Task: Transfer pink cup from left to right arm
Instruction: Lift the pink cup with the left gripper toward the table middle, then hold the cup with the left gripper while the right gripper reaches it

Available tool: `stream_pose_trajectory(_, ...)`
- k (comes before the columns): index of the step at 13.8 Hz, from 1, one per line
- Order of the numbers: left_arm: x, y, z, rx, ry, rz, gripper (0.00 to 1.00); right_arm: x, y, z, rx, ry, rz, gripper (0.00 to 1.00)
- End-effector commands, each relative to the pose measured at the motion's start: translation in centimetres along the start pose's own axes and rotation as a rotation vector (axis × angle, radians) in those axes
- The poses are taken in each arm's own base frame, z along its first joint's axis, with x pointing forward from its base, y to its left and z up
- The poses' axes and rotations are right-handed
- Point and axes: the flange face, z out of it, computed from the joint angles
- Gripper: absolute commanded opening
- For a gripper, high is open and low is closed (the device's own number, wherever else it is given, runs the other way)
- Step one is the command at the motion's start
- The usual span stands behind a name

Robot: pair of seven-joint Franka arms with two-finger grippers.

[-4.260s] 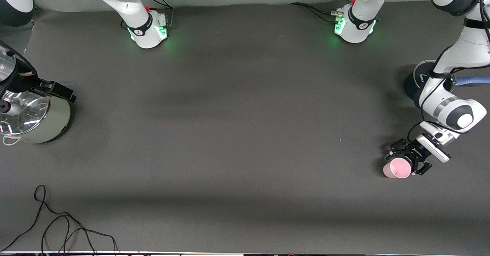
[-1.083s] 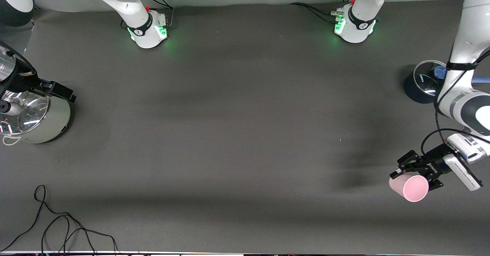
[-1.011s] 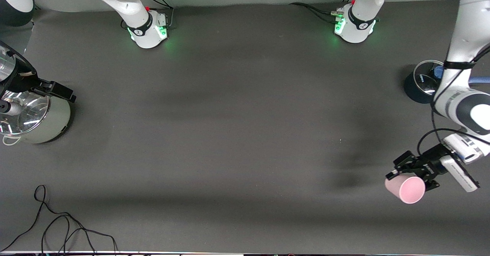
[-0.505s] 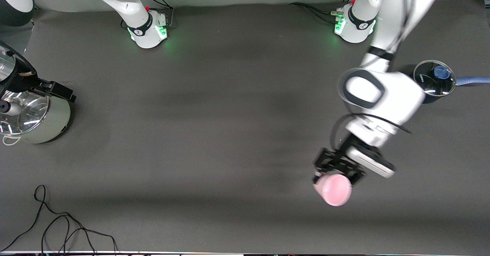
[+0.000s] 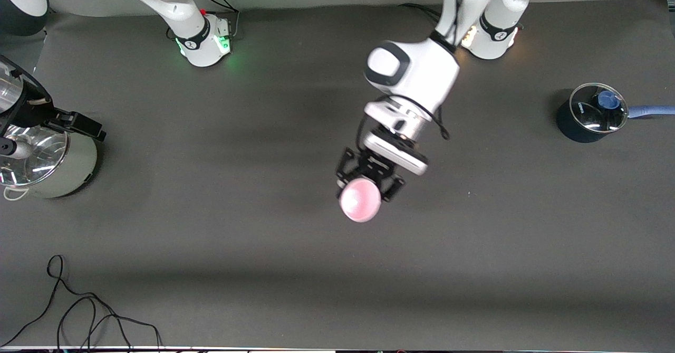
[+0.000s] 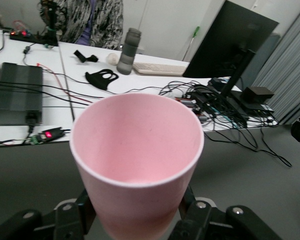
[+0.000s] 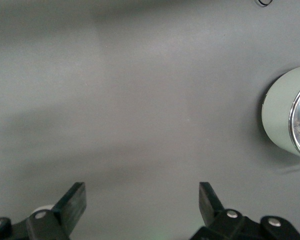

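The left gripper (image 5: 369, 179) is clamped on the pink cup (image 5: 360, 200) over the table's middle — the right gripper (image 7: 142, 200), fingers spread wide, waits beside the sage-green pot (image 5: 58, 165).

- Front view: high, facing the arm bases, takes in the whole table (image 5: 263, 268).
- Left wrist view: very close to the pink cup (image 6: 137, 160), looking level out over it.
- Right wrist view: looks down on the table (image 7: 140, 100); shares the pale green pot (image 7: 285, 115) with the front view (image 5: 68, 171).
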Motion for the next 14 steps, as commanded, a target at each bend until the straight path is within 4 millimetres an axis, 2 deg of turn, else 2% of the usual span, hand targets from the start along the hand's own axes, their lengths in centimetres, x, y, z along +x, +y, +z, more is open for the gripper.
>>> stream_pose_trajectory(1,-3.2,5.2,-1.0,-0.016,0.005,0.015,0.29,0.0,-1.2,-1.5,0.077,0.012,-0.005,1.0)
stream_pose_trajectory(3,-5.1,8.7,-1.7,-0.059,-0.014,0.022,0.29,-0.1,-1.8,-2.8,0.126,0.026,0.006,1.0)
stream_pose_trajectory(4,-5.4,9.4,-2.0,-0.07,-0.017,0.026,0.29,-0.4,-3.0,-3.5,0.13,0.035,0.025,1.0)
stream_pose_trajectory(5,-5.5,9.9,-2.1,-0.077,-0.018,0.028,0.29,-1.0,-5.1,-4.3,0.135,0.047,0.041,1.0)
stream_pose_trajectory(7,-6.2,11.5,-2.6,-0.1,-0.023,0.039,0.29,-1.4,-9.2,-4.8,0.145,0.049,0.069,1.0)
stream_pose_trajectory(9,-6.4,11.5,-2.6,-0.1,-0.026,0.043,0.29,-1.9,-12.7,-5.0,0.154,0.044,0.093,1.0)
stream_pose_trajectory(11,-6.3,11.6,-2.6,-0.101,-0.025,0.042,0.3,-2.9,-17.1,-4.6,0.158,0.034,0.115,1.0)
stream_pose_trajectory(14,-6.4,11.6,-2.6,-0.101,-0.027,0.043,0.3,-3.4,-21.7,-3.9,0.182,0.041,0.147,1.0)
